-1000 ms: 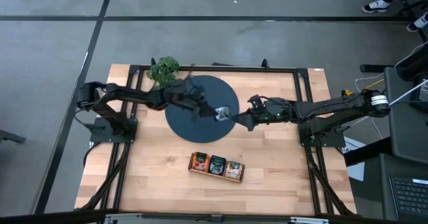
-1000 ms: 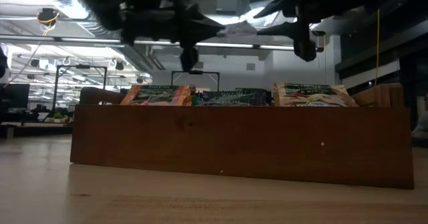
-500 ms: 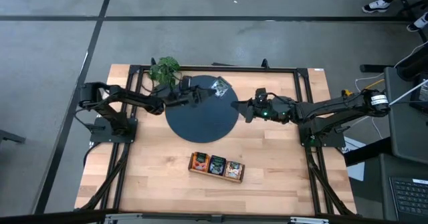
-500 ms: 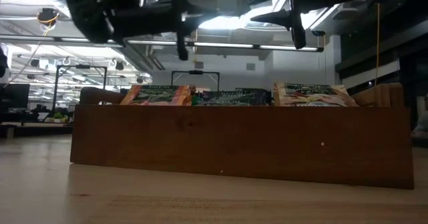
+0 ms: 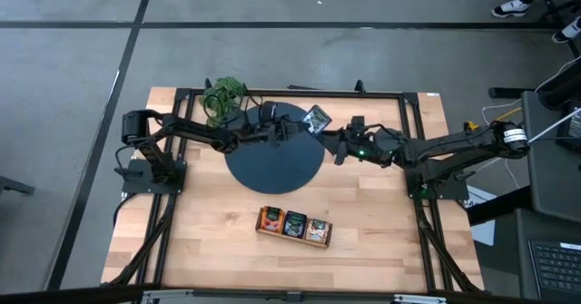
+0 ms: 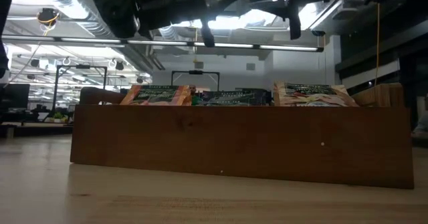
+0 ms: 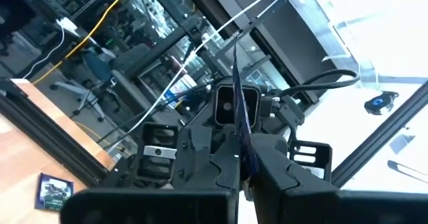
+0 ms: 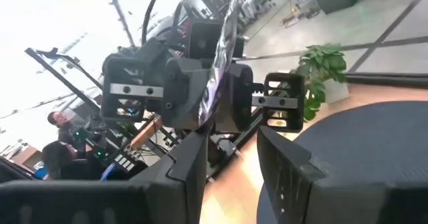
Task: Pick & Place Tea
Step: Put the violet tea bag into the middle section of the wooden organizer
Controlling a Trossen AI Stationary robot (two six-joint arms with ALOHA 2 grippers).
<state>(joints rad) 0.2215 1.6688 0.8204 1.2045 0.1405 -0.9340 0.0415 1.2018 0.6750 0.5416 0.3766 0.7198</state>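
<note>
My left gripper (image 5: 304, 125) is shut on a dark tea sachet (image 5: 316, 118), high above the far right rim of the round dark mat (image 5: 272, 154). Both wrist views show the sachet (image 7: 239, 114) edge-on. My right gripper (image 5: 334, 145) faces it from the right, open. Its fingers (image 8: 190, 167) stand just short of the sachet (image 8: 224, 43), apart from it. Three more groups of tea sachets (image 5: 293, 224) stand in the brown tray (image 6: 241, 144) near the front edge. My left gripper pinches one edge of the dark sachet (image 7: 244, 158) between its two fingers (image 7: 277, 177). The fingers come from the table's left and slant upward. The sachet sticks out past the fingertips and is lifted clear of the mat.
A green plant (image 5: 222, 95) stands at the far edge beside the left arm. A small dark sachet (image 7: 53, 189) lies on the wood beyond the grippers. Bare wood lies between the mat and the tray.
My left gripper has carried the sachet up from above the mat's right side toward the table's far edge and tipped its fingers upward. My right gripper has stayed open, risen a little and tipped up to level, still facing the sachet.
</note>
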